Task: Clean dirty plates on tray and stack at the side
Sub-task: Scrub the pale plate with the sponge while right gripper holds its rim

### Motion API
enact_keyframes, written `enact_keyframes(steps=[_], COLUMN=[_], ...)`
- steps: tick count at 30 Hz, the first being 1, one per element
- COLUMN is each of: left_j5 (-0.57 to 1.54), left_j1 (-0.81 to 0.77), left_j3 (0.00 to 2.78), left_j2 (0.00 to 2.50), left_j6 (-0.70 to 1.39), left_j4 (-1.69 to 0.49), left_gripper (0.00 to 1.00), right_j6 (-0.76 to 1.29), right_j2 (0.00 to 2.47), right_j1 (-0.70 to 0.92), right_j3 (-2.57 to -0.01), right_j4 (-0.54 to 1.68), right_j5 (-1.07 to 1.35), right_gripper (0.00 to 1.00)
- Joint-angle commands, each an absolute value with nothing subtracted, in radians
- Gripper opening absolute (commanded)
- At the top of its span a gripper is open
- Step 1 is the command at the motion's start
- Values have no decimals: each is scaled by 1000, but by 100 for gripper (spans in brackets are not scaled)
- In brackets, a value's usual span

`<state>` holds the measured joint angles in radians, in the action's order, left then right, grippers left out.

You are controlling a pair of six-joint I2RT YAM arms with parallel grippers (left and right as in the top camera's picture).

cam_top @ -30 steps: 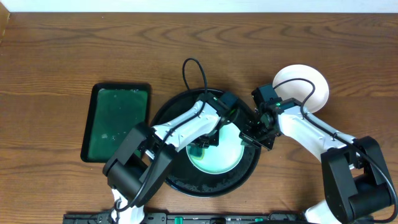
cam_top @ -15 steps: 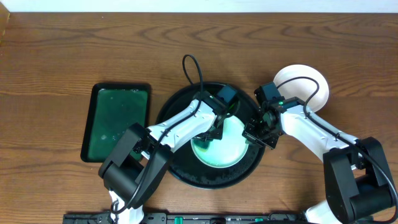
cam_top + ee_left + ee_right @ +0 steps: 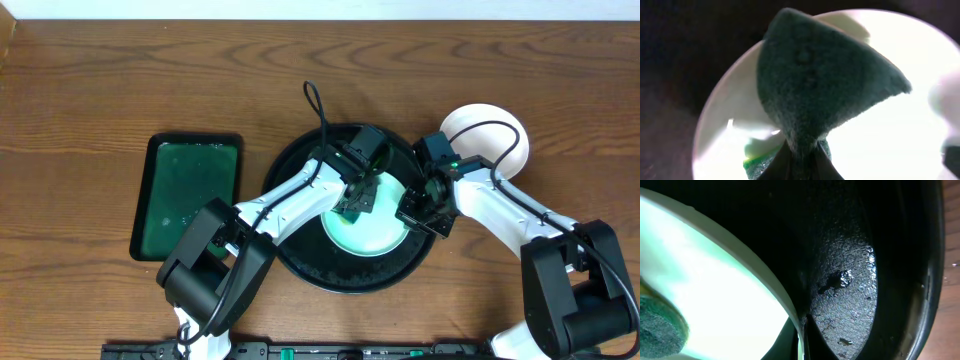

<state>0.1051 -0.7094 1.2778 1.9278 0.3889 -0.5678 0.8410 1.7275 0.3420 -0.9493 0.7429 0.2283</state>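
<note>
The tabletop (image 3: pixel 90 80) is brown wood with dark wavy lines running across it. It fills almost the whole view from above. A thin pale strip (image 3: pixel 320 8) runs along the far edge, too thin to tell what it is. A black bar (image 3: pixel 150 351) lies along the near edge. The light is bright and even.

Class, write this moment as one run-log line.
left gripper shut on sponge, on plate | right gripper shut on plate rim | plate in tray

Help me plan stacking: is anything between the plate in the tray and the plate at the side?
Nothing loose: only the tray rim and the right gripper, shut on that plate, lie toward the side plate.
</note>
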Motion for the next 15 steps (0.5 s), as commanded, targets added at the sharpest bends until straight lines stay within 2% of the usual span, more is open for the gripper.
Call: enact_keyframes(steps=[1, 4, 8, 15], left_j5=[192, 177, 36, -18], left_j1=[-712, -709, -675, -523], left_j3=[1308, 1308, 1309, 1309], left_j2=[1907, 1900, 1892, 1892], left_j6=[333, 300, 323, 356], left_j4=[-535, -529, -542, -632], left_gripper=[7, 8, 8, 7], right_j6=[859, 855, 848, 847], right_j2=[1752, 1752, 1752, 1752], right_j1=[321, 321, 321, 321], right_j3=[-941, -941, -941, -941], right_j4=[744, 748, 750, 757], right_j5=[136, 136, 136, 136], right_gripper=[1, 1, 1, 1])
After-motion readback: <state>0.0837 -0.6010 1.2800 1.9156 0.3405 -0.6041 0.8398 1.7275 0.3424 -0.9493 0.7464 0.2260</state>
